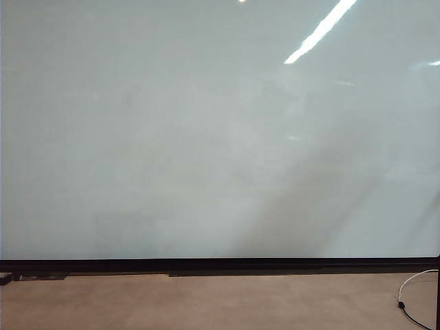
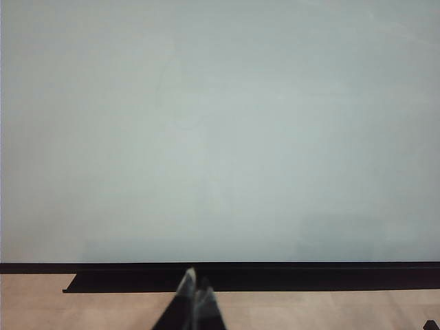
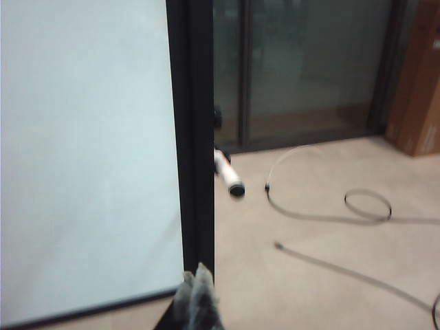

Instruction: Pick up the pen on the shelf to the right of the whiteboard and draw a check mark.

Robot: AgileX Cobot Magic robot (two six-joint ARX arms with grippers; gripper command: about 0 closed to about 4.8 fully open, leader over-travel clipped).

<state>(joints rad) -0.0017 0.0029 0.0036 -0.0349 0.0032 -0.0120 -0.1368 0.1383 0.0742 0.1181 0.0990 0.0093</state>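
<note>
Both grippers clenched empty before a blank whiteboard (image 1: 206,137).
The pen (image 3: 228,175) juts from the board's black right frame (image 3: 196,137), well apart from the right gripper (image 3: 197,280); the left gripper (image 2: 196,289) faces the board's bottom edge.

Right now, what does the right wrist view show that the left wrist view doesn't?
Only the right wrist view shows the pen jutting out past the whiteboard's black side frame, cables on the floor and dark glass doors. Only the left wrist view shows the shut left end effector. Both share the blank whiteboard and a shut end effector; the right end effector holds nothing.
</note>
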